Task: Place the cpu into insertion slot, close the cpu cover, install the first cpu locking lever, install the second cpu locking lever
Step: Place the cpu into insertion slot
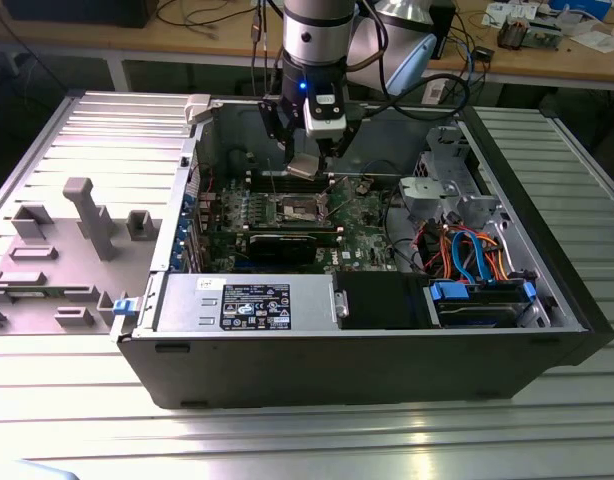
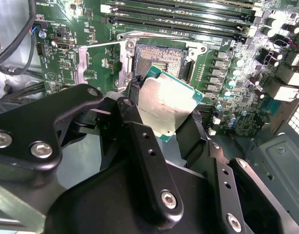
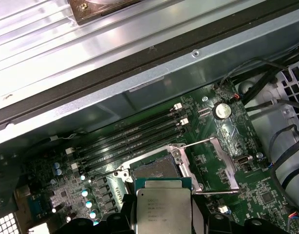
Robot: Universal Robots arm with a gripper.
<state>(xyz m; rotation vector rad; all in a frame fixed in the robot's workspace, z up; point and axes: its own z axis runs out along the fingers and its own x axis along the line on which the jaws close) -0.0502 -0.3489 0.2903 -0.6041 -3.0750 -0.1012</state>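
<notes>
Exterior view, left to right. Grey fixture block [image 1: 87,215] sits on the table [image 1: 287,440] at 9 o'clock of the open PC case [image 1: 367,370], not in play.

Mid-case: tool [image 1: 305,165] hangs over the board, its fingers [image 2: 191,134] pinching the cpu [image 1: 303,168] by two opposite edges, metal lid up. In both wrist views the chip [image 2: 166,109] is clear of the board, not seated.

Key relation: the insertion slot [image 1: 299,209] lies at 6 o'clock of the tool in the exterior view, close by. The contact field [image 2: 161,61] is bare, and the chip overlaps its near edge without covering it. The chip looks twisted against the socket rim in the second wrist view and in the first [image 3: 163,207] too, so my read is that alignment isn't settled.

The cpu cover [image 2: 82,63] is flipped open just beside the slot, so the path down is clear.

Grey drive cage [image 1: 442,180] sits at 3 o'clock, well apart.
</notes>
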